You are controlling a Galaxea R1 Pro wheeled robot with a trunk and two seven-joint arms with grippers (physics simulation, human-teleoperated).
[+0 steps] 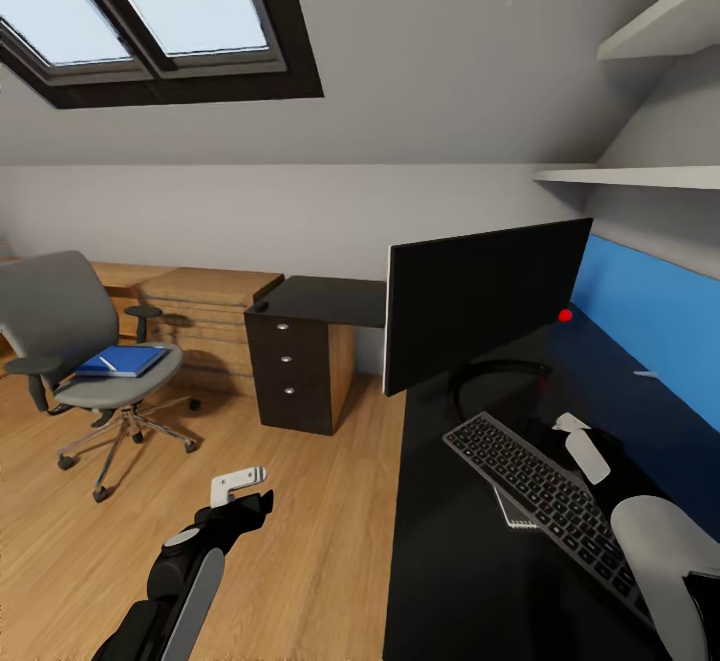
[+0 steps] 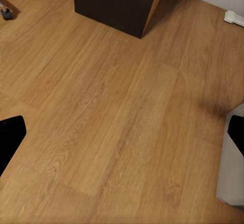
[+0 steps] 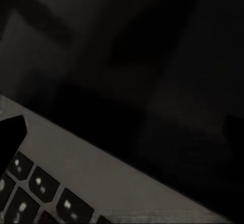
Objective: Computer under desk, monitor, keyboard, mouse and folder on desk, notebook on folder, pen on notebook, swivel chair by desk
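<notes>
The grey swivel chair [image 1: 60, 326] stands on the floor at the left, away from the desk [image 1: 450, 561]. A blue folder [image 1: 122, 361] lies on its seat with a thin white streak on it, perhaps the pen. The monitor [image 1: 480, 301] stands on the desk. In front of it the keyboard [image 1: 545, 496] [image 3: 46, 188] lies over most of the notebook [image 1: 512, 511]. My right gripper [image 1: 570, 436] [image 3: 122, 132] hovers open at the keyboard's far edge. My left gripper [image 1: 240, 489] [image 2: 122, 132] hangs open over bare floor. A small black lump [image 1: 262, 307] on the drawer unit may be the mouse. The computer is out of view.
The black three-drawer unit [image 1: 295, 371] [image 2: 117, 0] stands between the desk and a light wooden chest [image 1: 200, 316]. A blue back panel [image 1: 650, 311] lines the desk's far side, with white shelves [image 1: 640, 176] above. Wooden floor [image 2: 122, 97] spreads between chair and desk.
</notes>
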